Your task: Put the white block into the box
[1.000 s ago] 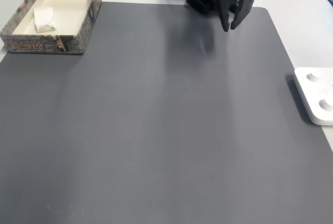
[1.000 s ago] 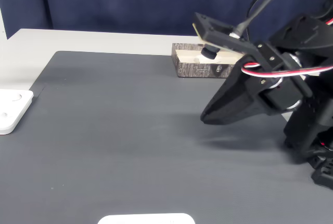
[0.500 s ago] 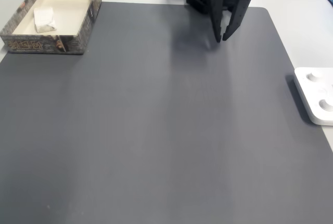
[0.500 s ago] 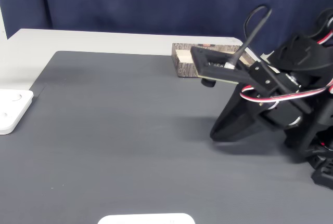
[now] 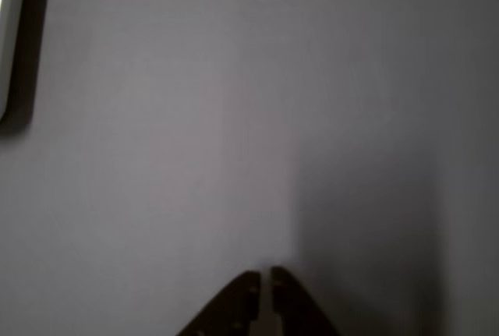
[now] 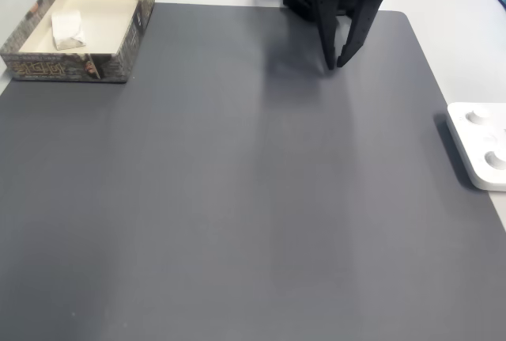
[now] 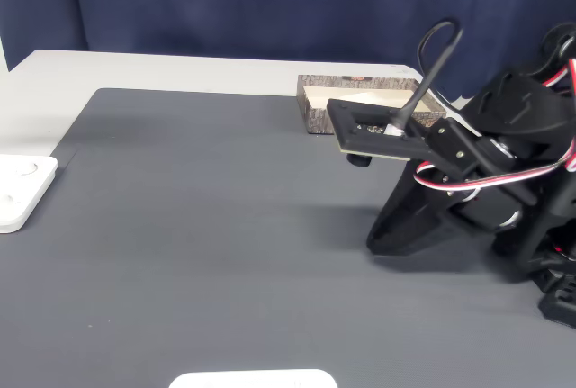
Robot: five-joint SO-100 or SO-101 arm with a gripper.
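The white block (image 6: 67,28) lies inside the box (image 6: 47,66) at the top left corner in a fixed view. In another fixed view the box (image 7: 317,115) stands at the far edge of the mat, partly behind the arm. My black gripper (image 6: 335,63) hangs over the far part of the grey mat, well to the right of the box, and is shut with nothing between its fingers. Its tips (image 5: 263,278) nearly touch just above bare mat in the other view. From the side, the gripper (image 7: 375,242) points down at the mat.
The dark grey mat (image 6: 237,198) covers most of the table. A glossy white plastic piece (image 6: 479,143) lies at the mat's right edge; it sits at the left in another fixed view (image 7: 20,190). A second white piece (image 7: 252,378) lies at the near edge.
The arm has folded downward, and the gripper has tilted and dropped closer to the mat. The block and the box have not moved.
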